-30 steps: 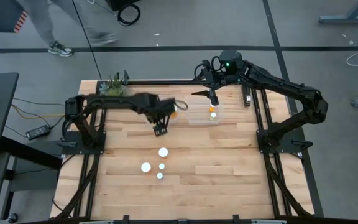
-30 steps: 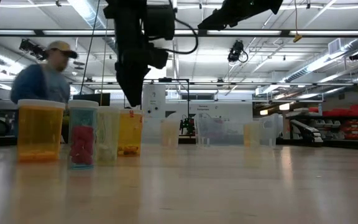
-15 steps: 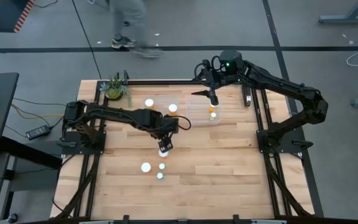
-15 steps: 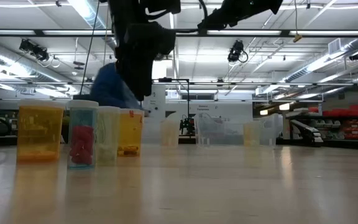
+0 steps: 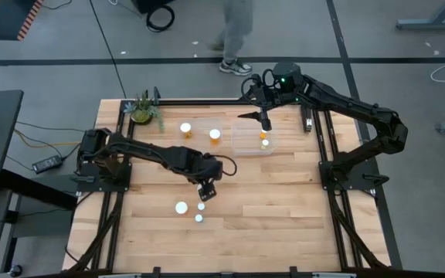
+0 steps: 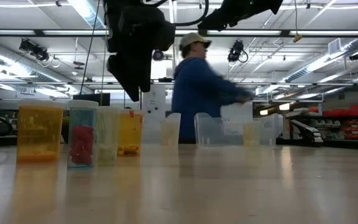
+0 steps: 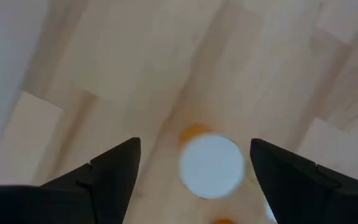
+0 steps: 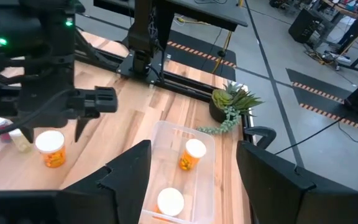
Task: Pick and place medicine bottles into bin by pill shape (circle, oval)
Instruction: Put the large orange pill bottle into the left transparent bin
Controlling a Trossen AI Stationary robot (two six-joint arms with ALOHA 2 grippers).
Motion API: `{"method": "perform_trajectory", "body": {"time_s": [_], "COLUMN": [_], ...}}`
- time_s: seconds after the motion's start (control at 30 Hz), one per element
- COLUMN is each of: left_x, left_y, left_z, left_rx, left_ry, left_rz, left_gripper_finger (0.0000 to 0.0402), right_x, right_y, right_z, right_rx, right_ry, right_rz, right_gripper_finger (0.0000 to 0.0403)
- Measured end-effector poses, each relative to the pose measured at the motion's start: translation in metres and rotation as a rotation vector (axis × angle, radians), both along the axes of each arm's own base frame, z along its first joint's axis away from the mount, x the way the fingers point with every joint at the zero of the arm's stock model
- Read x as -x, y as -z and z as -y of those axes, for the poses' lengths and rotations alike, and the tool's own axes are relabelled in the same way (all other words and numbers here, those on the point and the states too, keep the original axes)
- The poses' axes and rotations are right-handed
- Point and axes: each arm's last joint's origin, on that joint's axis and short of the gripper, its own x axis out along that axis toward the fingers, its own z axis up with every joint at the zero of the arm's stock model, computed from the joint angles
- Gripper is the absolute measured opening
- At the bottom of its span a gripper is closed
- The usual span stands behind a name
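The left claw [image 5: 206, 190] hangs over the middle of the desk [image 5: 284, 208], directly above one white-capped medicine bottle [image 7: 211, 165]. In the left wrist view its fingers [image 7: 107, 171] stand wide apart, one on each side of that cap, and grip nothing.

Three more bottles [image 5: 181, 207] stand on the desk just beyond the left claw, toward the near edge; in the high view they appear as white dots. In the low view these bottles [image 6: 40, 132] form a row at the left, one of them holding red contents.

Two clear bins sit at the far side of the desk. The left bin [image 5: 199, 137] holds two bottles. The right bin [image 5: 251, 144] holds at least one bottle [image 5: 264, 140].

The right claw [image 5: 264, 122] hovers over the far edge of the right bin. Its fingers [image 8: 129, 171] are spread wide and hold nothing.

A potted plant [image 5: 143, 110] stands at the far left corner of the desk. A person [image 6: 199, 87] shows behind the desk.
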Motion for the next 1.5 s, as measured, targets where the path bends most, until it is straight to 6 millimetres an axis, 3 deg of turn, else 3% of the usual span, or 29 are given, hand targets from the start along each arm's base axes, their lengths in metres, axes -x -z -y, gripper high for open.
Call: {"method": "perform_trajectory", "body": {"time_s": [0.23,0.7,1.23,1.5], "left_x": [0.0,0.002,-0.01,-0.011], "left_y": [0.0,0.0,0.054,0.059], "left_z": [0.006,0.016,0.026,0.026], "left_rx": [0.003,-0.002,-0.018,-0.006], "left_ry": [-0.063,-0.052,0.0,0.015], "left_rz": [0.013,0.015,-0.139,-0.153], "left_gripper_finger": [0.0327,0.0397,0.0396,0.0396], "right_x": [0.0,-0.004,-0.004,-0.004], "right_y": [0.0,0.0,0.0,0.0], "right_z": [-0.001,-0.01,-0.01,-0.01], "right_rx": [-0.008,-0.001,-0.008,-0.011], "right_ry": [-0.02,-0.065,-0.061,-0.057], "right_rz": [0.004,0.006,0.004,0.003], "right_gripper_finger": [0.0244,0.0244,0.0244,0.0244]}}
